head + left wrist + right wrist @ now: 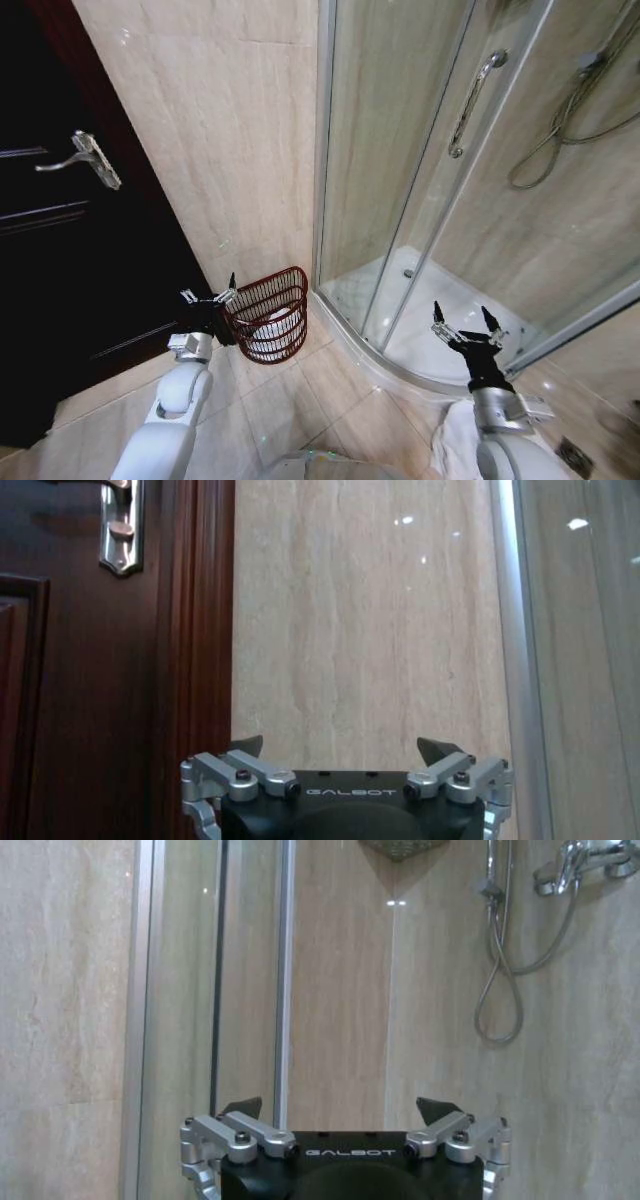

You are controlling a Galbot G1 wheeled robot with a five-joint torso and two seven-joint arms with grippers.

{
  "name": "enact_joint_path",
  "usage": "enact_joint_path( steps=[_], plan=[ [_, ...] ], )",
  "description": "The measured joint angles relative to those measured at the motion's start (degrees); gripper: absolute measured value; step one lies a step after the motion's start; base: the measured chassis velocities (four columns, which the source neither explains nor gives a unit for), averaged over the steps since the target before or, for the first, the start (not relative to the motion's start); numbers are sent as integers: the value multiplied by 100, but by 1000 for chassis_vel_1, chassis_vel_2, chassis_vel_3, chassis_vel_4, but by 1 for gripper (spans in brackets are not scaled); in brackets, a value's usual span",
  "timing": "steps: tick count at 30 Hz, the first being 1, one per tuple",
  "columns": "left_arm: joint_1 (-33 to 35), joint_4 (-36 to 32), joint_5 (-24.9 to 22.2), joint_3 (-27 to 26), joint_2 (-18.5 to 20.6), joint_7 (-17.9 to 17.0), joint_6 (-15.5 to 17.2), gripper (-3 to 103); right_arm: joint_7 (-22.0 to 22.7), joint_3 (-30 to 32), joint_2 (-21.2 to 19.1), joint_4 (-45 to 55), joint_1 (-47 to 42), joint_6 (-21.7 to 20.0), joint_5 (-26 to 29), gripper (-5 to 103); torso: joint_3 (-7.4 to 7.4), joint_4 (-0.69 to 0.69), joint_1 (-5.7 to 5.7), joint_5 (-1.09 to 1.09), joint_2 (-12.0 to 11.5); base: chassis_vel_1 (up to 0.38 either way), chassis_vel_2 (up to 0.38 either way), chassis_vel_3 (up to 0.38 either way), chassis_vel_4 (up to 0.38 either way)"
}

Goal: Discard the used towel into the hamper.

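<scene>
Spread, empty right pincer [340, 1108] facing shower hose [500, 982]

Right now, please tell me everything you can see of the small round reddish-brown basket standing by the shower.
The small round reddish-brown basket of open woven bars is the hamper. It tapers slightly toward the base, and its rim leans toward the camera. It stands on the tiled floor in the corner between the beige wall and the glass shower enclosure. Something white, probably cloth, lies inside and shows through the bars. The left gripper, open, sits close beside its rim; whether they touch cannot be told.
</scene>
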Motion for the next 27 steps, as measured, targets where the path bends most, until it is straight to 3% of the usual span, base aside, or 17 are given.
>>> enact_joint_path(
  steps=[27],
  plan=[
    [137,-116,-40,6,11,-9,-121,100,1,-11,63,-39,-35,46,-48,100,0,0,0,0,0,28,-27,-30,27]
  ],
)
